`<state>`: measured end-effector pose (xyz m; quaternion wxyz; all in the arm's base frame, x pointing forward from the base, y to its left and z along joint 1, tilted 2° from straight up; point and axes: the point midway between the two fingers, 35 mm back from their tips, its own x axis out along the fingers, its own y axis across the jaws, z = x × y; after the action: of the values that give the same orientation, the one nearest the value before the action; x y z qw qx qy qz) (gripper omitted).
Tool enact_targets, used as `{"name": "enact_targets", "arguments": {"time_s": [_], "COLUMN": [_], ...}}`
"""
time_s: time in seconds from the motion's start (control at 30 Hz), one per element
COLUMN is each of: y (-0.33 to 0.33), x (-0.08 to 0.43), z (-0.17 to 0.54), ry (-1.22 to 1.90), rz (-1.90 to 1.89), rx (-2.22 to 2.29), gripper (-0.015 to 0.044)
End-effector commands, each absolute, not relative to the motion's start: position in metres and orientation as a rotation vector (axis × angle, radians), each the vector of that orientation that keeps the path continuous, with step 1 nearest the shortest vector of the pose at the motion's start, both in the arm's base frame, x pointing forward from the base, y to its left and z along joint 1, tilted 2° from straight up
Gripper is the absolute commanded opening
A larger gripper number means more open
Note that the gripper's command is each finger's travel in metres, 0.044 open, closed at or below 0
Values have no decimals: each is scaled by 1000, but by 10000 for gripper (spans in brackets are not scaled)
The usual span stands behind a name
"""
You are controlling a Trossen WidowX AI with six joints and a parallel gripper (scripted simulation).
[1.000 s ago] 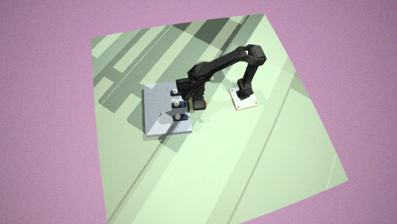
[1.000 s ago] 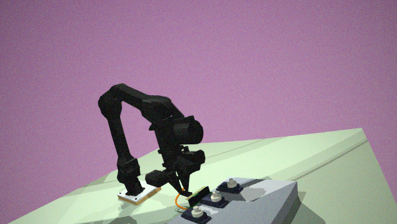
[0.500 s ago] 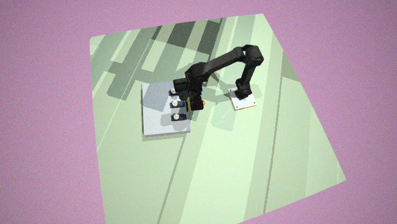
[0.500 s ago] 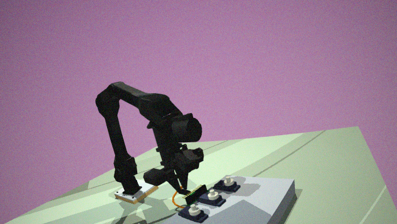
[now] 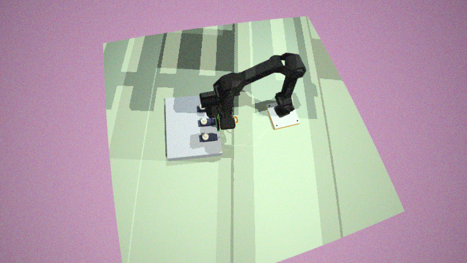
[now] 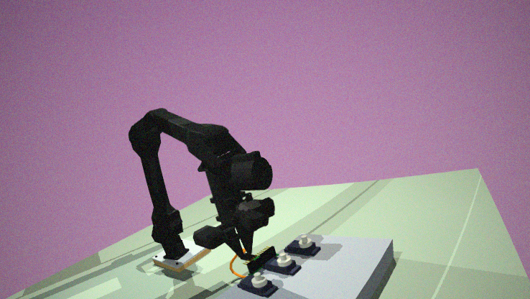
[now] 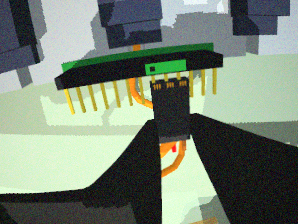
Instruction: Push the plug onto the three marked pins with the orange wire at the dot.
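The black plug [image 7: 171, 107] is held between the fingertips of my gripper [image 7: 172, 124] [image 6: 248, 256], which is shut on it. Its front end is at the marked pins below the green band [image 7: 172, 67], covering their ends; a dark dot is at the band's left end. The plug looks roughly square to the row [image 7: 104, 96], slightly right of the marked pins. Whether the pins are inside its holes is hidden. The orange lead [image 7: 174, 169] [image 6: 231, 265] [image 5: 235, 119] loops behind the plug. Which hole carries orange is unclear. The middle servo [image 5: 203, 121] [image 6: 284, 259] sits behind the row.
The pale holder block [image 5: 183, 130] [image 6: 352, 259] also carries a servo [image 5: 205, 136] [image 6: 304, 243] on one side and another servo [image 6: 258, 281] on the other. Bare pins flank the plug on both sides. The arm's white base plate [image 5: 284, 122] [image 6: 192, 246] stands apart from the block.
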<state>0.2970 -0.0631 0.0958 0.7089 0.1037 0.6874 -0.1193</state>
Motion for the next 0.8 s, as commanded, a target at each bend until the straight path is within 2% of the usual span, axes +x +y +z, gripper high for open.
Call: {"name": "enact_targets", "arguments": {"time_s": [0.0,0.23,0.53,0.77], "y": [-66,-67,-63,-61], "x": [302,305,301,299], "z": [98,99,95,151], "ry": [1515,1515,1516,1516], "rz": [-268,-268,-268,-268], "rx": [224,224,224,224], "gripper": [0,0,236,420]}}
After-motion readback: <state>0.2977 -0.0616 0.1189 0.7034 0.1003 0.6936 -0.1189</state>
